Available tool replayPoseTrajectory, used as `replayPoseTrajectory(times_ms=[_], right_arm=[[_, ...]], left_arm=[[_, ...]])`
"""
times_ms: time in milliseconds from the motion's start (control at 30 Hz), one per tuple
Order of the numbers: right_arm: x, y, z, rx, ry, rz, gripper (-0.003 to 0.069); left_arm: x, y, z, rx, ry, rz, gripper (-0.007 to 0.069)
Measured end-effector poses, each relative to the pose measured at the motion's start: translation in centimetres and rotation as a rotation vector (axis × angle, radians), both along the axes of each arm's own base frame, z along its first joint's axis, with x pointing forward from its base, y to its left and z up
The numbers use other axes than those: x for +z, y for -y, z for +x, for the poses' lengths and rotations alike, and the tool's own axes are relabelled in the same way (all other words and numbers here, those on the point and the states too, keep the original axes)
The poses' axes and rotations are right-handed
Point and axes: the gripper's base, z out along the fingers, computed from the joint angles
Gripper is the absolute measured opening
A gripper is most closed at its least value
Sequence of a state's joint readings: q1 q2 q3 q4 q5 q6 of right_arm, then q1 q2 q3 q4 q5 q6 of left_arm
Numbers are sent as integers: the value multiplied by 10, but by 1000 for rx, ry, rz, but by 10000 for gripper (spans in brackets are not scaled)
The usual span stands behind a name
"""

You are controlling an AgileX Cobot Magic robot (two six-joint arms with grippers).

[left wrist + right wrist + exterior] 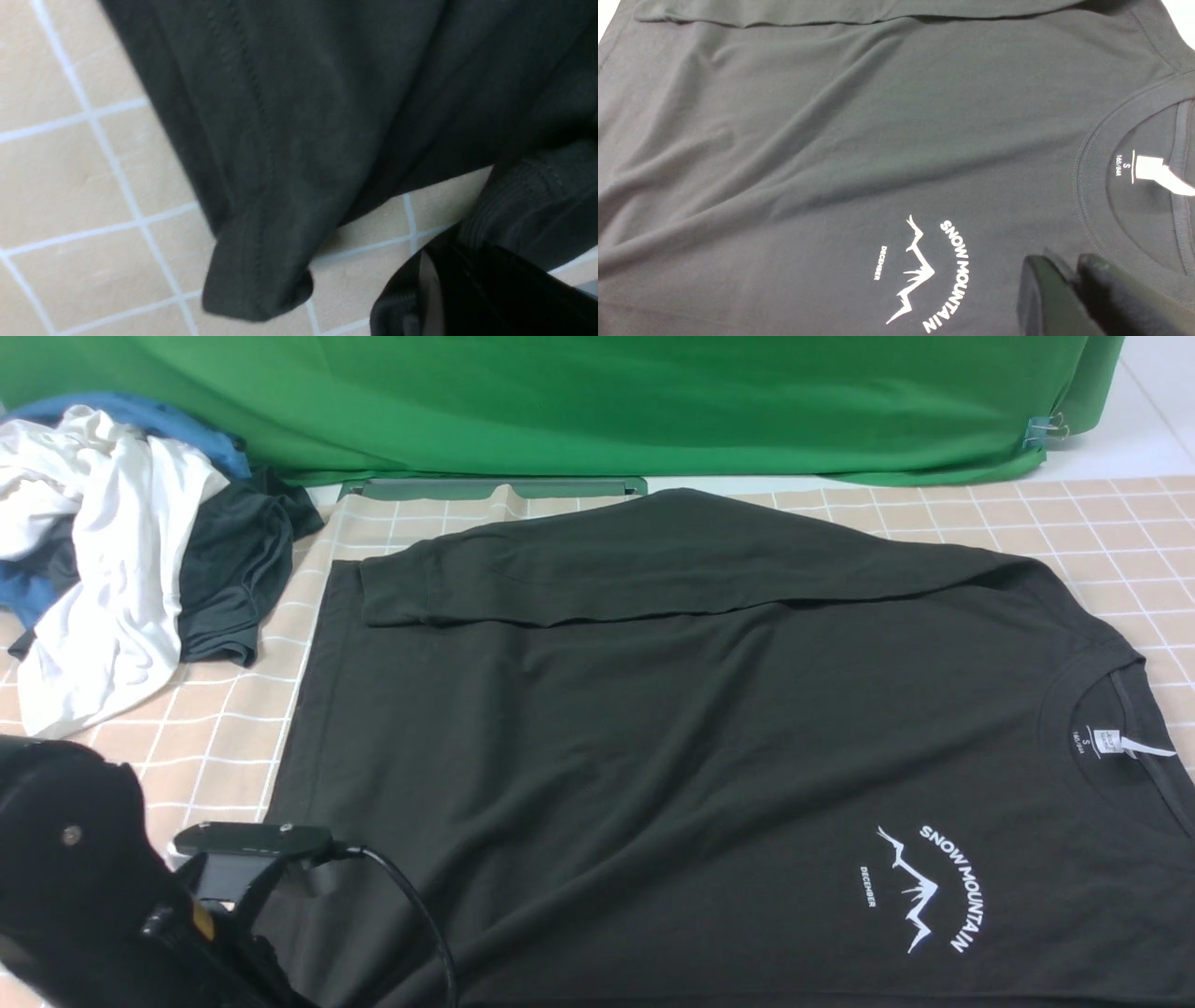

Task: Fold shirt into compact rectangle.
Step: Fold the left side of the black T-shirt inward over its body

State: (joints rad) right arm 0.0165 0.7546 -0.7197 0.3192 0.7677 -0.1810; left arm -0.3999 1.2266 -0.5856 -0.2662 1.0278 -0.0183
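The black shirt [653, 728] lies spread on the checked cloth, collar to the right, with one sleeve [653, 579] folded across its far edge. Its white mountain print [929, 887] and neck label [1120, 742] face up. My left arm [93, 877] is at the shirt's near-left corner, its fingers hidden in the front view. In the left wrist view my left gripper [448, 261] is shut on the ribbed sleeve cuff [523, 196], beside the shirt's hem corner [257, 284]. My right gripper [1069, 268] hovers part open between the print [934, 270] and the collar [1092, 196], holding nothing.
A pile of white, blue and dark grey clothes [112, 551] lies at the far left of the table. A green backdrop [597, 401] hangs behind. The beige checked tablecloth [224, 709] shows left of the shirt and at the far right.
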Motion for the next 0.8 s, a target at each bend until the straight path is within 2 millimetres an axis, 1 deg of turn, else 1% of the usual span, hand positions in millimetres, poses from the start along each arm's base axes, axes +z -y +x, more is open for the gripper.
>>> replayPoseTrajectory(times_ms=[133, 167, 233, 333, 400, 467, 500, 567, 633, 733, 800], right_arm=[[0, 0, 0, 0, 0, 0, 125], [0, 0, 0, 0, 1, 0, 125], [0, 0, 0, 0, 1, 1, 127], [0, 0, 0, -1, 3, 1, 130], [0, 0, 0, -1, 3, 1, 132], [0, 0, 0, -1, 3, 1, 132], [0, 0, 0, -1, 3, 1, 132], [0, 0, 0, -2, 6, 1, 132], [0, 0, 0, -2, 6, 1, 134], [0, 0, 0, -2, 6, 1, 134], [0, 0, 0, -2, 6, 1, 138]], left_arm=[[7, 0, 4, -6, 29, 0, 35], [12, 2, 7, -7, 47, -8, 35], [31, 7, 21, -8, 124, -36, 35], [54, 11, 36, 4, 223, -51, 35], [77, 12, 50, 17, 325, -29, 35], [96, 10, 65, 31, 408, 15, 35], [98, 10, 68, 34, 417, 23, 35], [106, 11, 80, 36, 449, 56, 35], [107, 13, 90, 28, 457, 83, 35], [98, 14, 105, 32, 439, 148, 35], [89, 11, 118, 53, 427, 201, 35]])
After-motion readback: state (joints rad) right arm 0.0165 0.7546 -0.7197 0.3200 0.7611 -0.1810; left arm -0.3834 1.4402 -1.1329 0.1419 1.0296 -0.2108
